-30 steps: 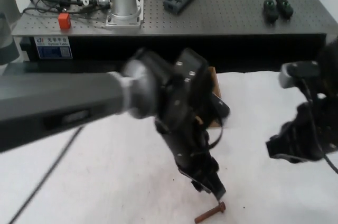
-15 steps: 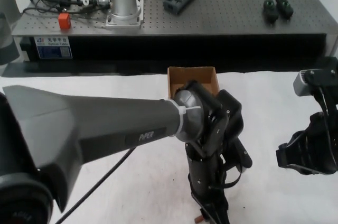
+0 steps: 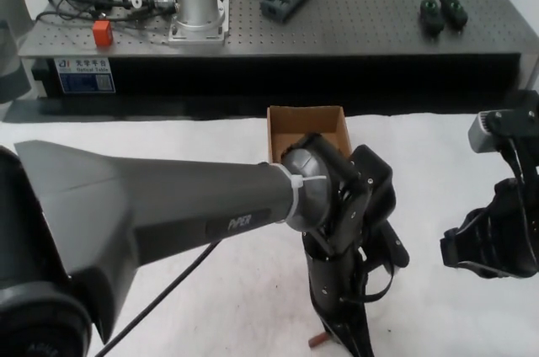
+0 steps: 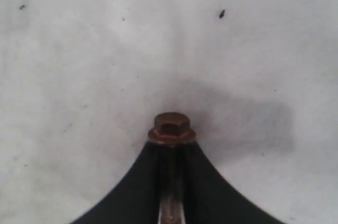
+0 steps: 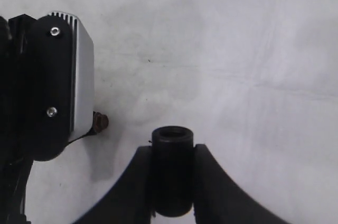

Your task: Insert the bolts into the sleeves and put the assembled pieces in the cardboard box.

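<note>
Left pincer (image 4: 171, 148): clenched on the bolt (image 4: 171, 128), low over the white counter (image 3: 421, 163) at its near edge. The shank runs crosswise between the fingers and the hex head pokes out on one side, the shank's end on the other.
Right pincer (image 5: 172, 152): grasping the black sleeve (image 5: 172, 176), beside the left arm and apart from it. The open bore faces away from the wrist.
Step in hand: probably securing the bolt and lifting it off the counter, ready to meet the sleeve.
Grip advice: lift straight and slowly. A grip across the shank leaves little thread free, so the bolt may need turning or re-gripping nearer the head before insertion.
Alignment advice: hold the sleeve steady, bring the shank's axis in line with the bore, then push gently. A tilted entry will likely jam.
Risk: the round shank could roll or slip between the fingers.
Cardboard box (image 3: 278, 130): farther back on the counter, beyond the left wrist, open at the top. What it holds cannot be told.
</note>
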Robot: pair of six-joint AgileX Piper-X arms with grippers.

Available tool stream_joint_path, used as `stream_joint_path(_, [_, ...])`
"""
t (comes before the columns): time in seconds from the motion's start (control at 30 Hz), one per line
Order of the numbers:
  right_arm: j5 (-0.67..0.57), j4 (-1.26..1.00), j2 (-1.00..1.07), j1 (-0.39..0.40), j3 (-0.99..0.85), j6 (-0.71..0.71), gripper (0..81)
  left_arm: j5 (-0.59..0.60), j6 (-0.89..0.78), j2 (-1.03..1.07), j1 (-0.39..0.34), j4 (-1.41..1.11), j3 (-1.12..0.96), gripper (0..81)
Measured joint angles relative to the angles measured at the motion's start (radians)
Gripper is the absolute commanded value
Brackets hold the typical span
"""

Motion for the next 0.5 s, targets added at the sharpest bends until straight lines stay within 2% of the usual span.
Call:
stream_joint_path(0.13, [-0.046,-0.031,-0.06,0.0,0.034,0.003,0.7,-0.031,-0.13,-0.042,0.013,-0.011,0.01,0.7])
stream_joint_path(0.27, [-0.234,-0.081,-0.161,0.0,0.118,0.023,0.7,-0.029,-0.31,-0.229,0.081,-0.129,0.115,0.7])
stream_joint_path(0.3, [-0.295,-0.112,-0.184,0.003,0.148,0.046,0.7,-0.029,-0.362,-0.361,0.121,-0.283,0.23,0.7])
stream_joint_path(0.33, [-0.295,-0.117,-0.188,0.003,0.148,0.052,0.7,-0.017,-0.415,-0.432,0.139,-0.364,0.292,0.7])
stream_joint_path(0.37, [-0.352,-0.145,-0.198,0.01,0.175,0.071,0.7,0.003,-0.47,-0.551,0.159,-0.552,0.412,0.7])
stream_joint_path(0.4, [-0.431,-0.196,-0.211,0.022,0.209,0.089,0.7,0.08,-0.57,-0.603,0.163,-0.654,0.474,0.7])
stream_joint_path(0.47, [-0.508,-0.255,-0.219,0.041,0.243,0.104,0.7,0.185,-0.716,-0.685,0.162,-0.856,0.577,0.7])
stream_joint_path(0.5, [-0.558,-0.304,-0.222,0.061,0.269,0.125,0.7,0.191,-0.725,-0.685,0.162,-0.878,0.586,0.7])
